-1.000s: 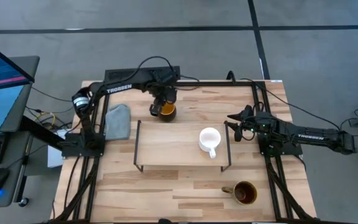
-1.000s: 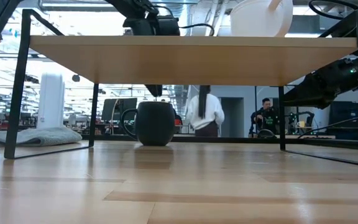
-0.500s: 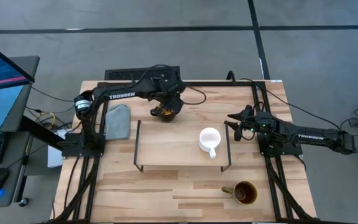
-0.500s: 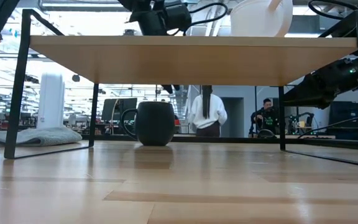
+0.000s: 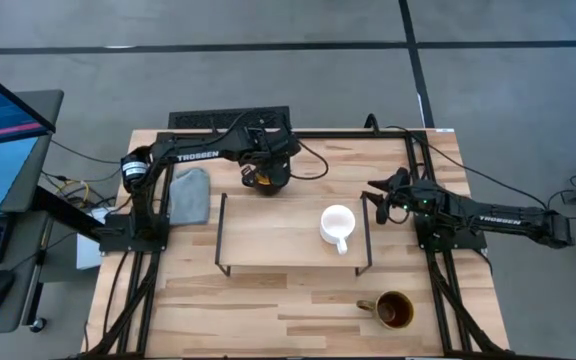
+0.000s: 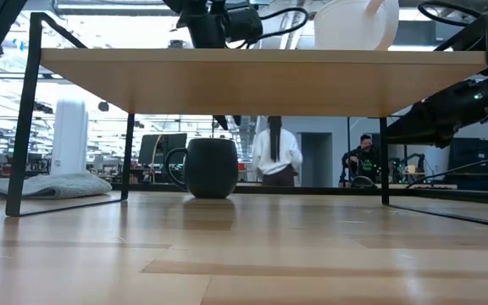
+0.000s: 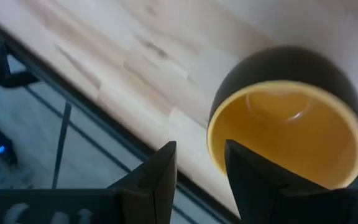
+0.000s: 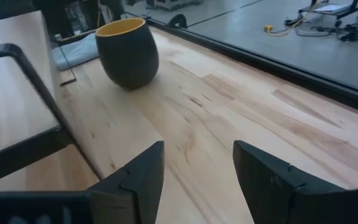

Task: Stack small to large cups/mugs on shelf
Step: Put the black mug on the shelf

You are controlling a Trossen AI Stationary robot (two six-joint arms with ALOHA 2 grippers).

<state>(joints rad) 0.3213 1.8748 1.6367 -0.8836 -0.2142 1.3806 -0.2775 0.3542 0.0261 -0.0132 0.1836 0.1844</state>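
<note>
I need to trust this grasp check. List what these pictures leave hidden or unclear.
- High view: the left end effector covers most of the dark mug, hiding its handle.
- Low view: the shelf hides the white mug's base.
- Left wrist view: the picture's edge cuts off the dark mug.

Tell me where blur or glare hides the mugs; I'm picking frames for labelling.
Left wrist view: the dark round mug with yellow inside is soft and out of focus. Low view: bright backlight behind, the light-wood shelf board hides the small white mug's base.
</note>
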